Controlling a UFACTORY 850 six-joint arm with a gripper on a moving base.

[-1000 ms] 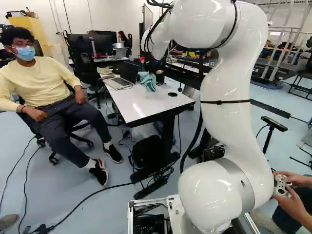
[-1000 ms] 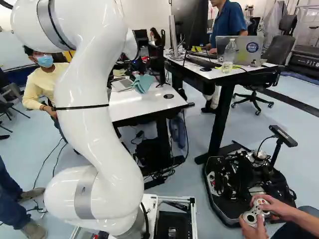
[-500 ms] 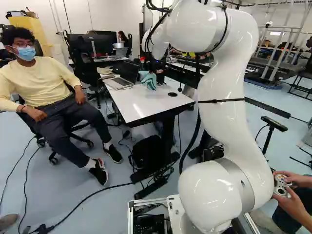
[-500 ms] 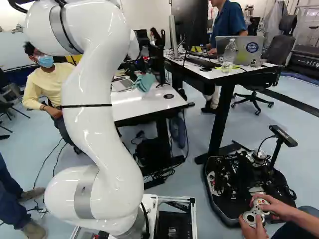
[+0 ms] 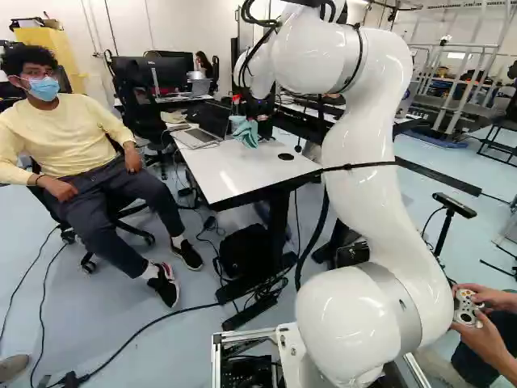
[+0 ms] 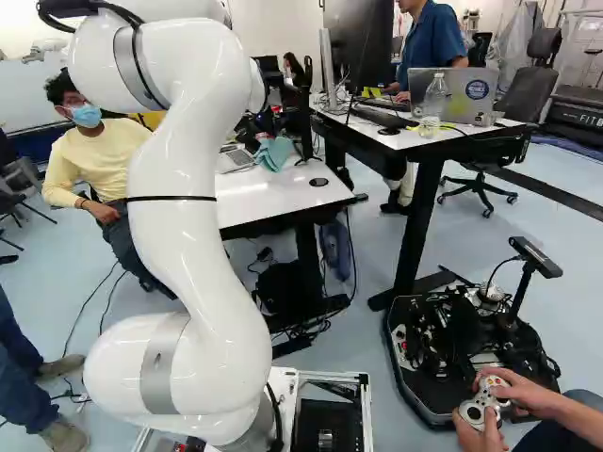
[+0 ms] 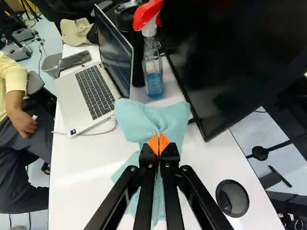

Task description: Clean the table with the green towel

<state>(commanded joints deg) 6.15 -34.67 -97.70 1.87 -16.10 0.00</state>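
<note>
Upper centre of the left base view: my black, two-fingered tool [image 5: 260,123], above the white, flat worktop [image 5: 242,176]. Wrist view: my tool [image 7: 158,144] pinches the pale blue-green cloth towel [image 7: 152,120] between its orange pads. The towel is situated between an open silver laptop [image 7: 91,93] and a broad black monitor [image 7: 220,57]; just ahead stands a clear, red-headed spray bottle [image 7: 153,72] containing blue liquid.

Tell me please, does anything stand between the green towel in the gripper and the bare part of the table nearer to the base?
Nothing visible stands between the towel, held in the gripper, and the bare tabletop. The laptop is beside it, the spray bottle ahead, the monitor opposite the laptop.
</note>
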